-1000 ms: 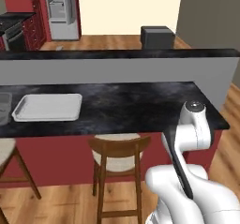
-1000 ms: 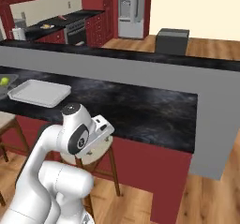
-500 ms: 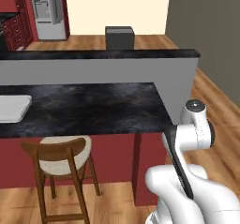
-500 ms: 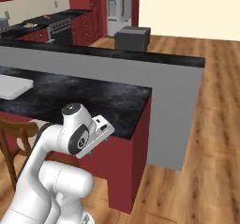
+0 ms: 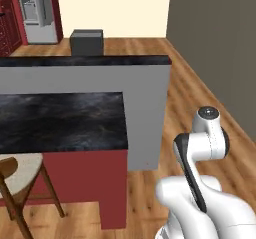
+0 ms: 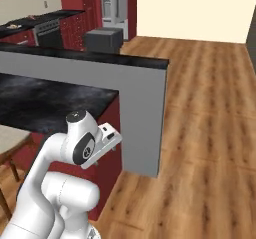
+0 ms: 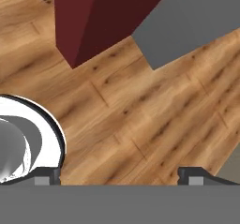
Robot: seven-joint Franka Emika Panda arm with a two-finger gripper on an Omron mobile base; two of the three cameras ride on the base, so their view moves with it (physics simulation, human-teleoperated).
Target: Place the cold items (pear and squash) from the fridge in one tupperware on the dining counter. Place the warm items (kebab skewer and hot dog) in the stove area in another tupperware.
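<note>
While the hand [image 7: 119, 174] hangs low over bare wood floor [image 7: 140, 120], its two tips stand spread wide, holding nothing. One worktop [image 5: 60, 120] lies ahead and left of it; one fridge [image 6: 114, 3] stands far beyond; one stool [image 5: 20, 175] sits to the left.

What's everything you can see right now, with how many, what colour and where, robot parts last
dining counter: one, glossy black marbled top on a dark red base, left half of both base views
back wall: one, grey with a black cap, raised behind the counter top
stool: one, brown wood with a pale seat, under the counter's near edge
dark box: one, dark grey, on the floor beyond the counter
fridge: one, grey, far left corner
cabinets: several, dark red, far kitchen wall
floor: light brown wood planks, all around
arm: one, white with dark joints, folded low by the counter's end
gripper: one, dark tips, open, above bare floor
</note>
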